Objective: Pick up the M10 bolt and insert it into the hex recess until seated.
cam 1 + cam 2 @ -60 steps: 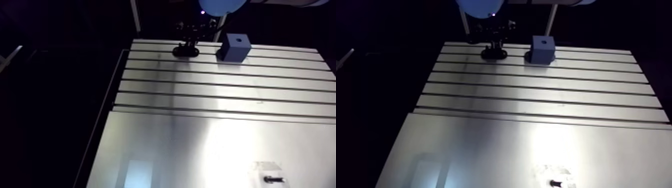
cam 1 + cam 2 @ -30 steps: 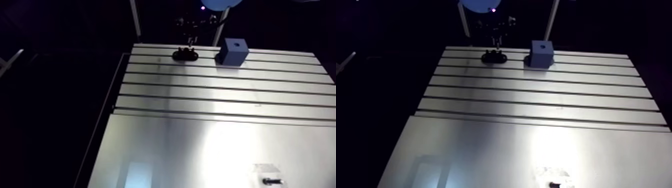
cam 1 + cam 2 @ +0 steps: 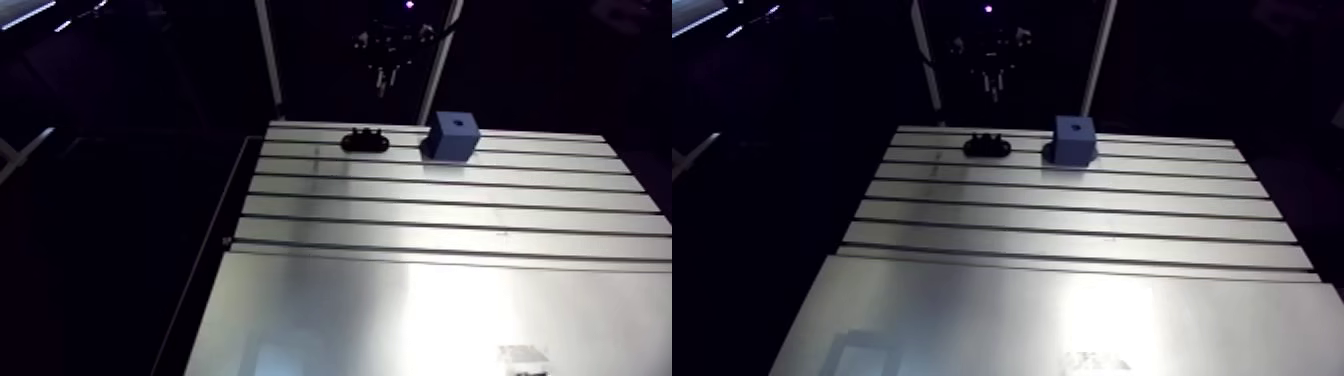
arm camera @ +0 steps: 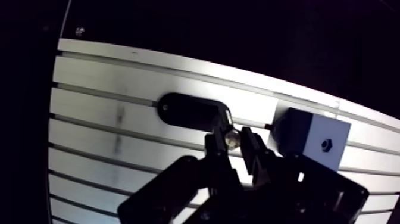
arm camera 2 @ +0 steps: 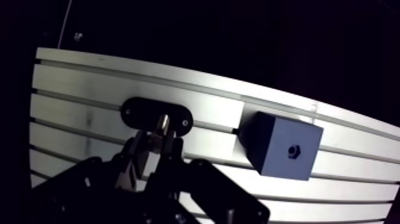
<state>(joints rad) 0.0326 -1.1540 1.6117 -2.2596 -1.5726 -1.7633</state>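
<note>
Since just before, tool (image 4: 234, 145) has risen off the black holder (image 4: 186, 111) under it, narrow and clamped on the M10 bolt (image 5: 161, 127), so pick looks done; hex recess (image 4: 326, 144) in the blue block (image 4: 300, 134) waits beside tool.

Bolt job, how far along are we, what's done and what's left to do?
Done: the M10 bolt looks picked up, clamped in the gripper and raised off the table, near the black holder. In hand: carrying it. Left: move across to the blue block, whose hex recess looks empty, then push the bolt in until seated.
</note>
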